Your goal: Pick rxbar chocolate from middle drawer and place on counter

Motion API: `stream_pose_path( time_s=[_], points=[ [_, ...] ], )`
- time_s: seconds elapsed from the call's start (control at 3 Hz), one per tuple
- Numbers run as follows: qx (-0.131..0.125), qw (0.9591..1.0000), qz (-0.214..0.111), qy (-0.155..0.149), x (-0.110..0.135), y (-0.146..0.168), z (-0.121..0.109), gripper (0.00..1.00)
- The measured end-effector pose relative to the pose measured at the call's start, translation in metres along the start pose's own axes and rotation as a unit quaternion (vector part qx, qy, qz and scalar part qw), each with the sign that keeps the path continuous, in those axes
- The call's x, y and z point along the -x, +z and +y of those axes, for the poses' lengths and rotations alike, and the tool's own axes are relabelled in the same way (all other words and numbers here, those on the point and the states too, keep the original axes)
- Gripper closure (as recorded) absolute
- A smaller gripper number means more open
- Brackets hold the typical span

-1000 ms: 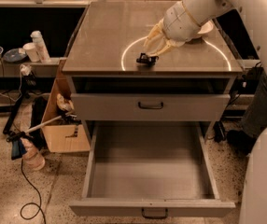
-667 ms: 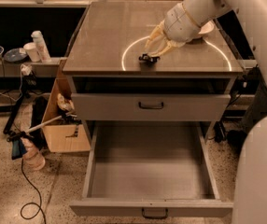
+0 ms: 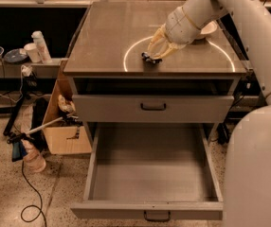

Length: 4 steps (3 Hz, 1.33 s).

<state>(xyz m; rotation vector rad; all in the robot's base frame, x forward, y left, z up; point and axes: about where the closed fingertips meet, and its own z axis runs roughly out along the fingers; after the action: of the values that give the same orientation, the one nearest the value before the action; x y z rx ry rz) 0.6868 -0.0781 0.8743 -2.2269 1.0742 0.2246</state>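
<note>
The rxbar chocolate (image 3: 150, 58) shows as a small dark item held just above the counter (image 3: 109, 32), inside the white arc near the front edge. My gripper (image 3: 152, 56) reaches down from the upper right and its cream fingers (image 3: 158, 40) converge on the bar, shut on it. Below, the middle drawer (image 3: 149, 171) is pulled fully out, and nothing lies on its grey floor.
A white bowl (image 3: 207, 28) sits on the counter behind my wrist. The upper drawer front (image 3: 153, 107) with a dark handle is pushed in. A cardboard box (image 3: 64, 126), cables and bottles stand on the floor at left. My white arm and base (image 3: 258, 145) fill the right side.
</note>
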Motion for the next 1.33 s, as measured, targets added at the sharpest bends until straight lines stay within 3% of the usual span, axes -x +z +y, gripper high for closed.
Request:
stream_pose_path(
  time_s=[1.0, 1.33],
  points=[
    [0.015, 0.9997, 0.008, 0.015, -0.027, 0.017, -0.001, 1.0],
    [0.015, 0.9997, 0.008, 0.015, -0.027, 0.017, -0.001, 0.84]
  ],
)
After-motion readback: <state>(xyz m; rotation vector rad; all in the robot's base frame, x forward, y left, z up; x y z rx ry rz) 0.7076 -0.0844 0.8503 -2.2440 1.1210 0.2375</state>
